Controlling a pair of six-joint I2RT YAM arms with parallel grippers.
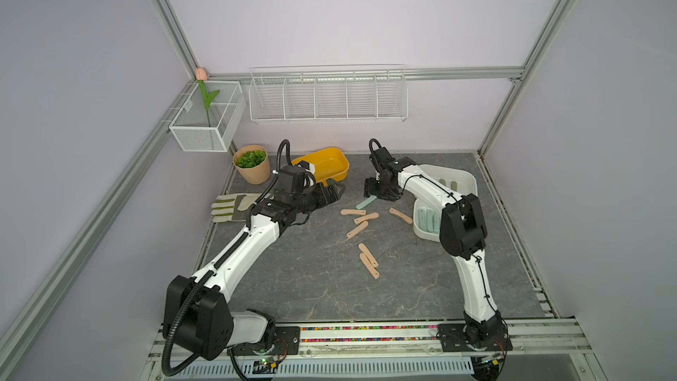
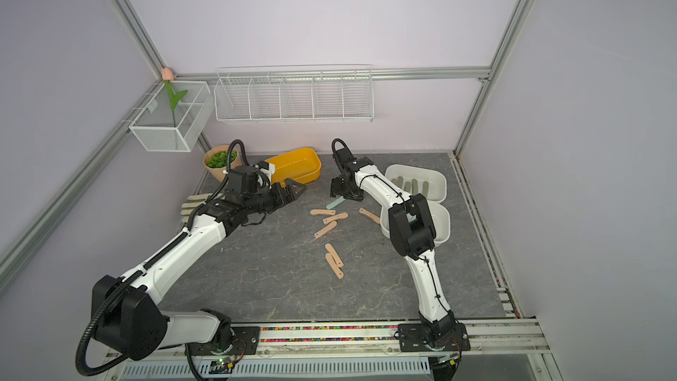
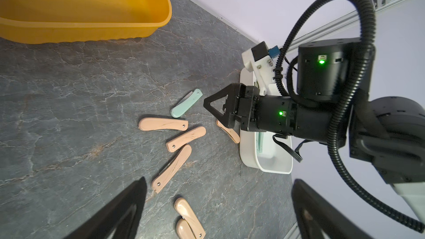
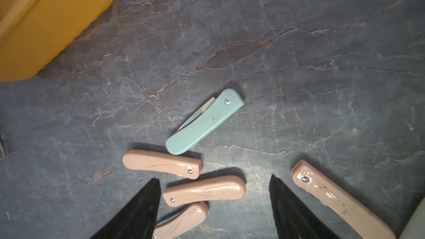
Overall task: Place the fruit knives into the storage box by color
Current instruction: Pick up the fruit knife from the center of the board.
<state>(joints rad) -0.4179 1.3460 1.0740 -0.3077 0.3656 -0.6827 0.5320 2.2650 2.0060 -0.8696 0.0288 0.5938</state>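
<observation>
the mint knife (image 4: 204, 121) lies flat on the bench (image 1: 311, 280), one end just beside a pink knife (image 4: 162, 163); six pink knives lie loose in all. the right jaws hang spread and empty just short of it, so the step in hand is likely its pickup. next move: centre over the handle, descend, close without nudging the neighbour. the left jaws stand spread, empty, near the yellow tub (image 1: 329, 164), which looks empty. the white box (image 1: 469, 177) holds olive knives (image 2: 414, 185) in its far section and mint knives (image 1: 426, 222) in its near one.
</observation>
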